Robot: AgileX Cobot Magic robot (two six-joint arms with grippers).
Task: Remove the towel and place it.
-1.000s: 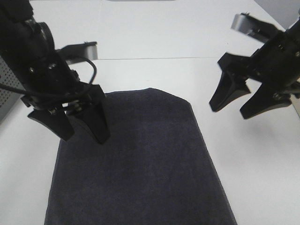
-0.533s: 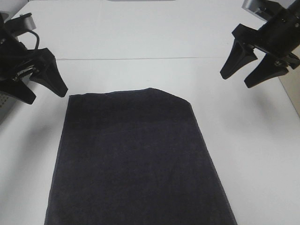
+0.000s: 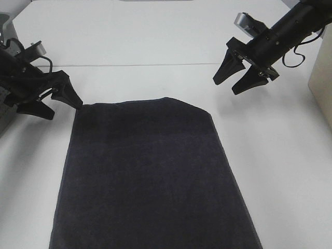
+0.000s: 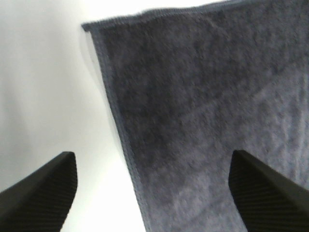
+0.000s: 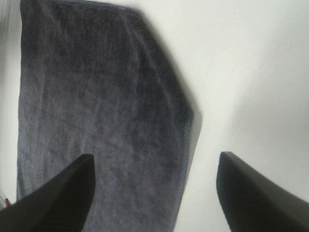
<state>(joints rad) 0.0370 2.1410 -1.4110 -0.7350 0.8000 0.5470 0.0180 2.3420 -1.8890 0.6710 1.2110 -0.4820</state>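
Observation:
The towel is a large dark charcoal cloth lying flat on the white table. My left gripper is open and empty at the towel's far left corner, with one fingertip right by the corner. In the left wrist view the towel fills most of the picture, with its corner at the upper left. My right gripper is open and empty above the table, beyond the towel's far right corner. The right wrist view shows the towel below the gripper.
A grey perforated basket stands at the left edge behind my left arm. A beige box stands at the right edge. White table stretches beyond the towel's far edge.
My left gripper has come down and in to the towel's far left corner. My right gripper has moved left and down toward the far right corner. The towel has not moved.

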